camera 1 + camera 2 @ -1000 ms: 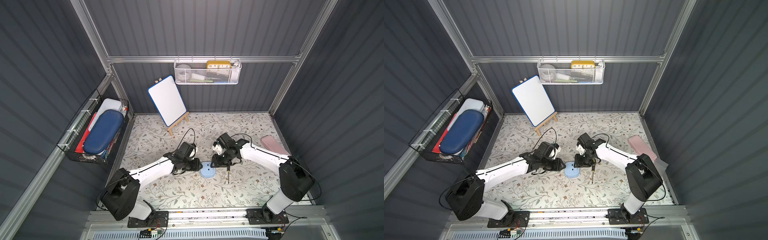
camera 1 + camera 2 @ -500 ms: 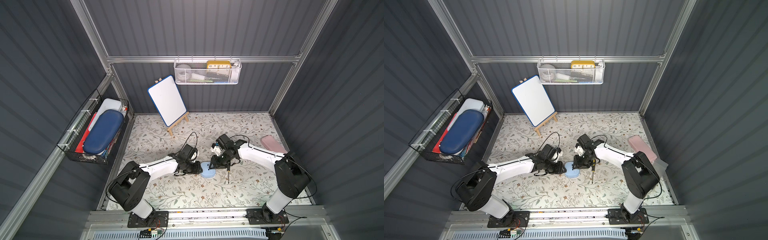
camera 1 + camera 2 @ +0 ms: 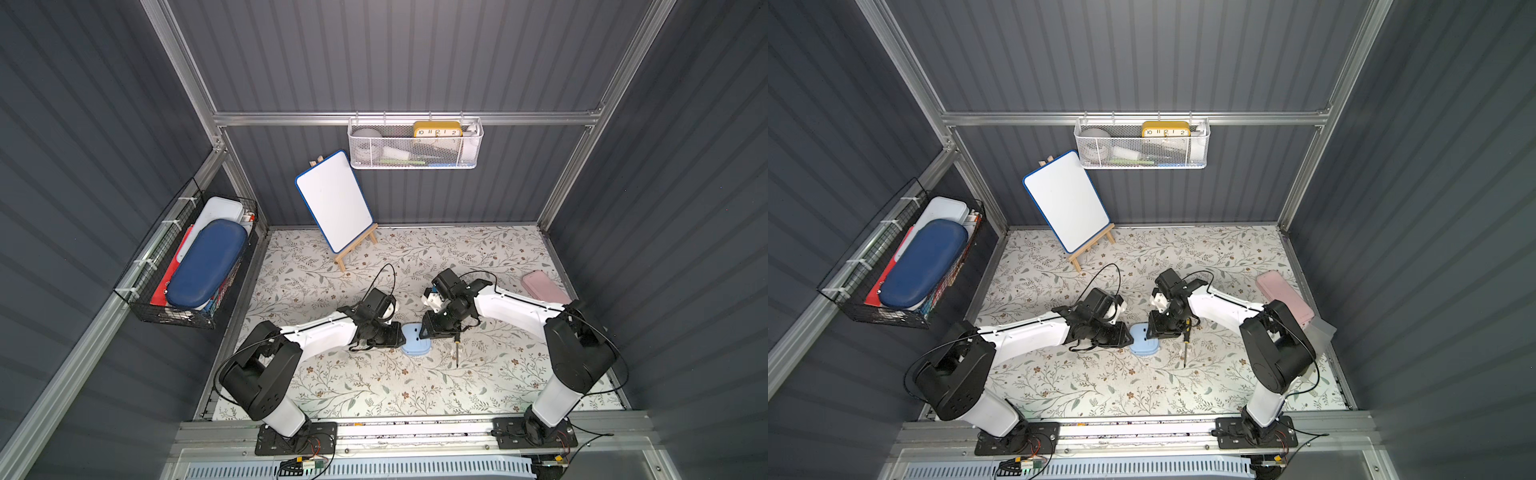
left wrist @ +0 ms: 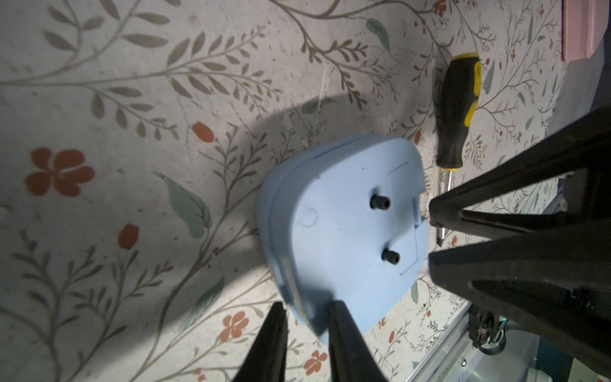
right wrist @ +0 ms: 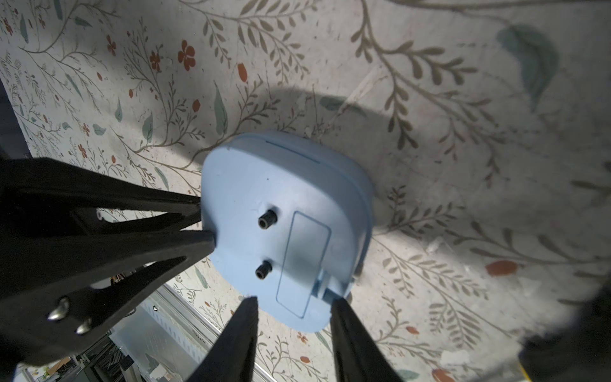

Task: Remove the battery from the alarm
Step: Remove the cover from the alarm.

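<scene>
The alarm (image 3: 415,345) lay back-up on the counter (image 3: 374,386) between the left hand (image 3: 400,337) and right hand (image 3: 424,332), a screwdriver (image 3: 456,353) just right of it.

On my feed the table (image 3: 332,374) wears a floral-printed cover. The light-blue alarm (image 3: 415,347) lies on it back up near the middle, with a black-and-yellow screwdriver (image 3: 457,353) flat just beside it. Farther back a small whiteboard on a wooden easel (image 3: 334,201) stands on the cover, and a pink case (image 3: 544,286) lies by the edge on the rig's right.
</scene>
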